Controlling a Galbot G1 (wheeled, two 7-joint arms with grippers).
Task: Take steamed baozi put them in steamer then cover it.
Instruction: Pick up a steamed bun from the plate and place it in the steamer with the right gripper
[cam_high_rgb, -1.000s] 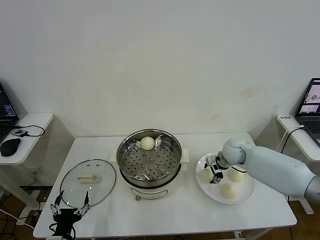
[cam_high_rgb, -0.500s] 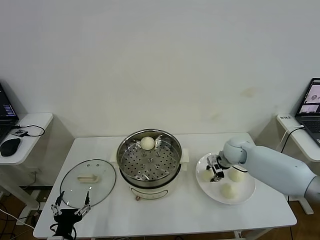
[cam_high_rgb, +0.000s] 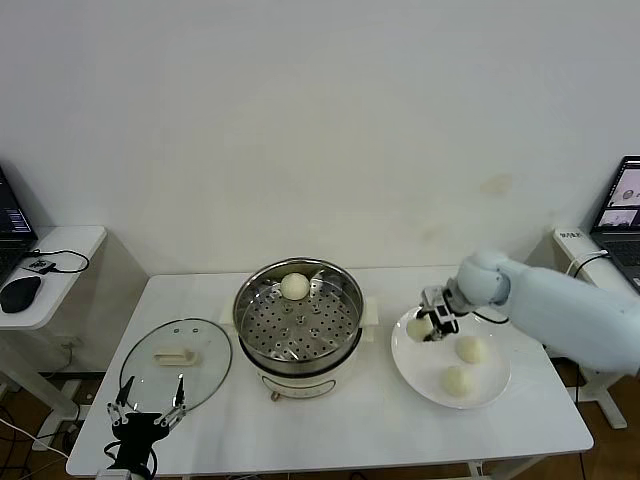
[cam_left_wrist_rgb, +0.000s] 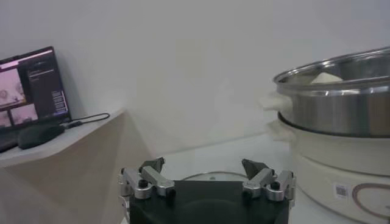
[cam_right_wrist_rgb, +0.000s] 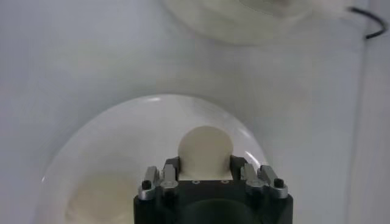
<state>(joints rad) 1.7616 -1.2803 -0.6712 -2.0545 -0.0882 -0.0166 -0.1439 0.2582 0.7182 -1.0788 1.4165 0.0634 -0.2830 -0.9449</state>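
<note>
Change: the right claw (cam_high_rgb: 428, 327), open around a baozi on the plate (cam_high_rgb: 492, 392) a second ago, has closed on that bun (cam_high_rgb: 418, 328) and lifted it clear.
Right claw: clamped on the bun from both sides, above the plate's steamer-side rim.
Other baozi: 2 on the plate (cam_high_rgb: 471, 349); 1 on the tray in the steamer (cam_high_rgb: 298, 320).
Left claw (cam_high_rgb: 147, 415): spread open, idle by the bench's near edge beside the cover (cam_high_rgb: 176, 364).
Meaning: carry to the steamer likely next; cover comes last.
</note>
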